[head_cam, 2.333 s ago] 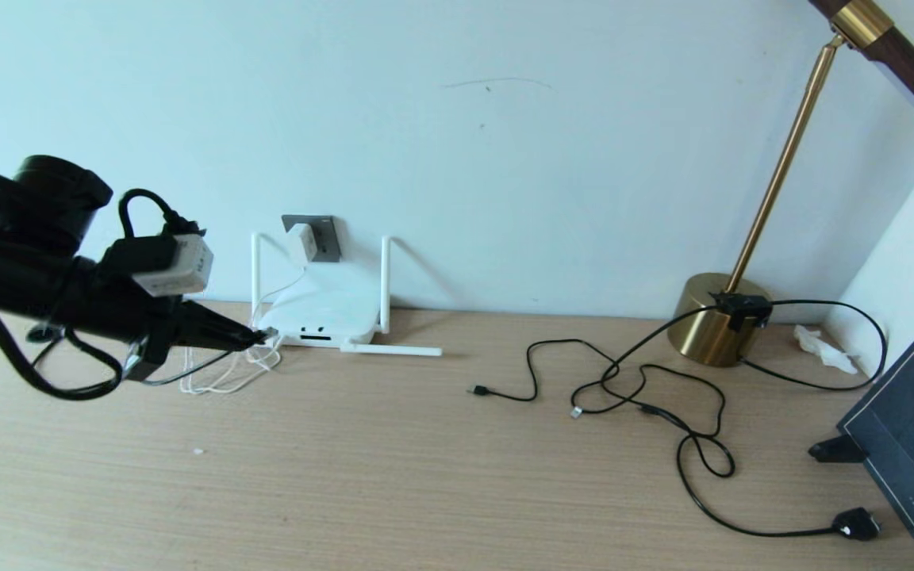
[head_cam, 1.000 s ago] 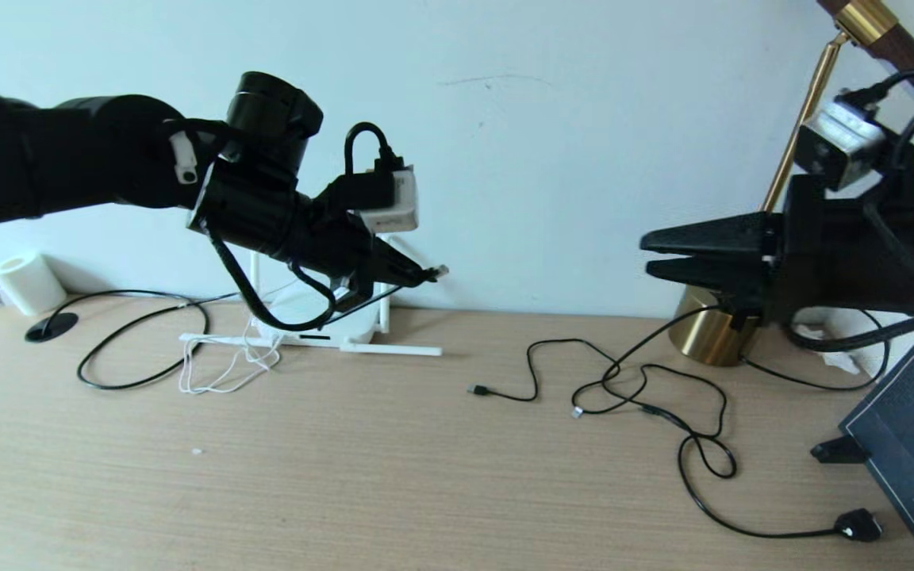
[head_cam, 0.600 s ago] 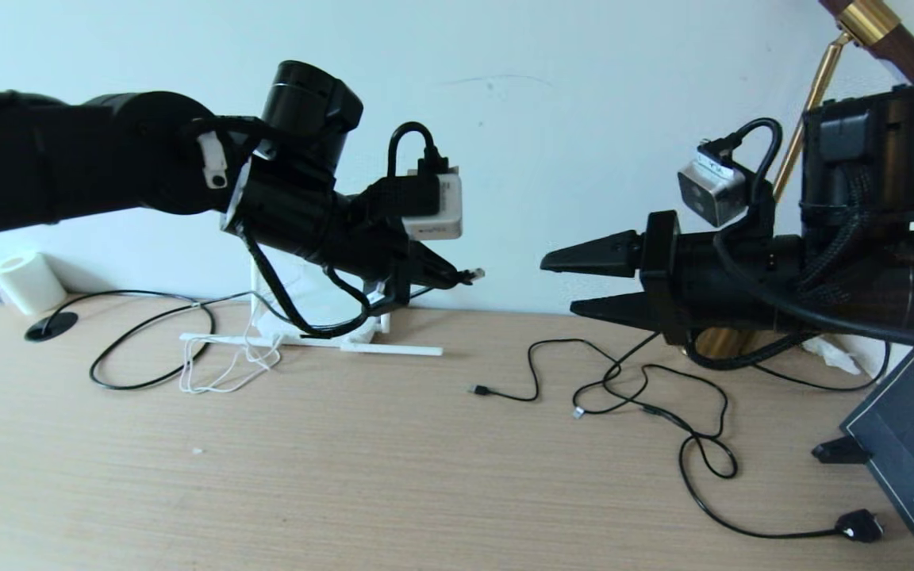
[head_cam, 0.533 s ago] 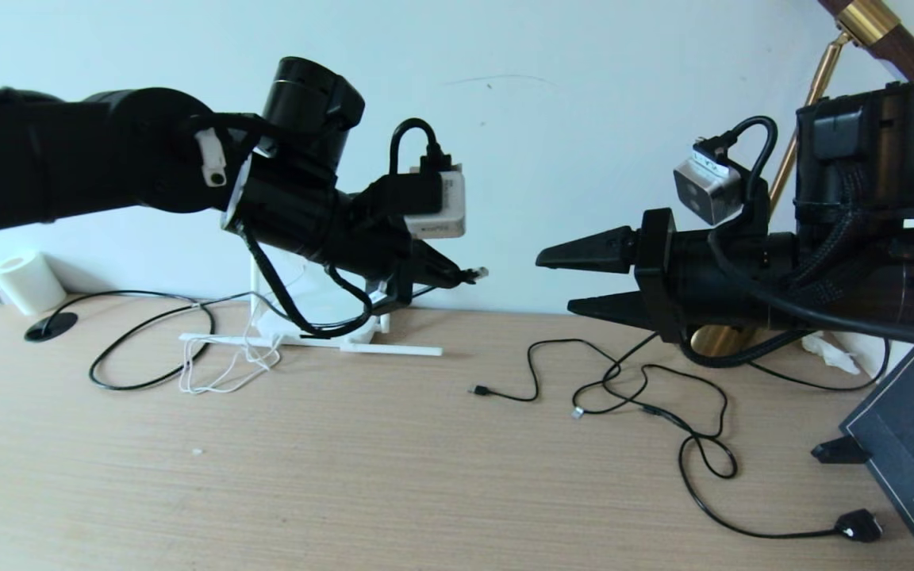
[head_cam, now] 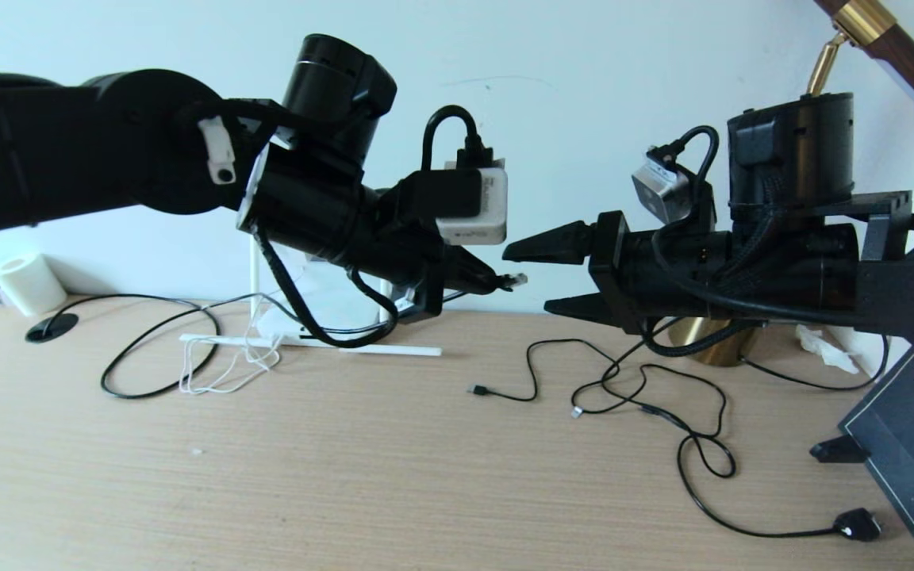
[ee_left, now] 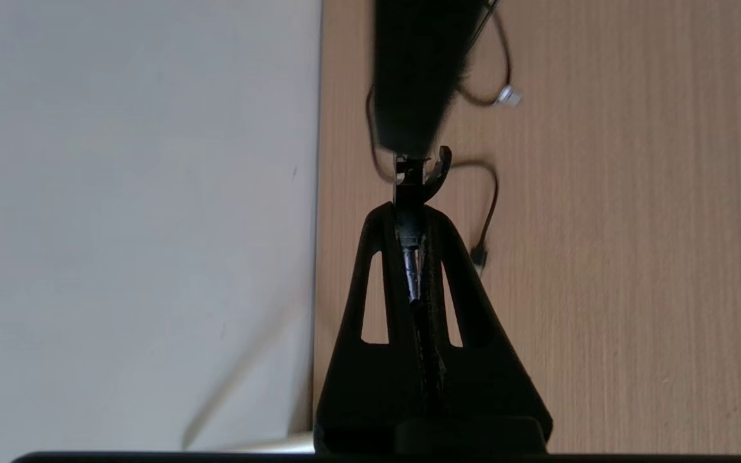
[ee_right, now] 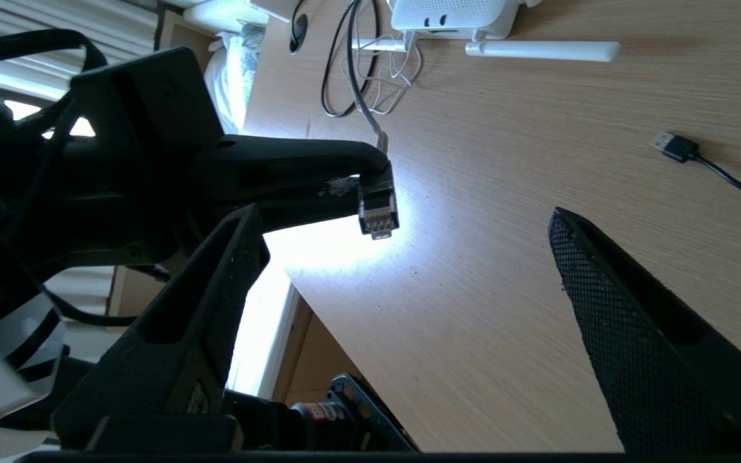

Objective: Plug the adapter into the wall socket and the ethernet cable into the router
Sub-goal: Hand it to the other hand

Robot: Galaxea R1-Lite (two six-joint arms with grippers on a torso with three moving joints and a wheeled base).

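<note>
Head view: the left gripper [head_cam: 493, 279] is clamped on the ethernet cable [head_cam: 514, 279] just behind its clear-tipped connector, which juts out level toward the right gripper [head_cam: 532, 277]. That one faces it tip to tip, jaws spread wide, one above and one below the connector's line, just short of it. The cable's long axis runs straight into that gap, so a handover looks likely. Behind the left gripper, the router [ee_right: 451, 14] sits against the wall.
</note>
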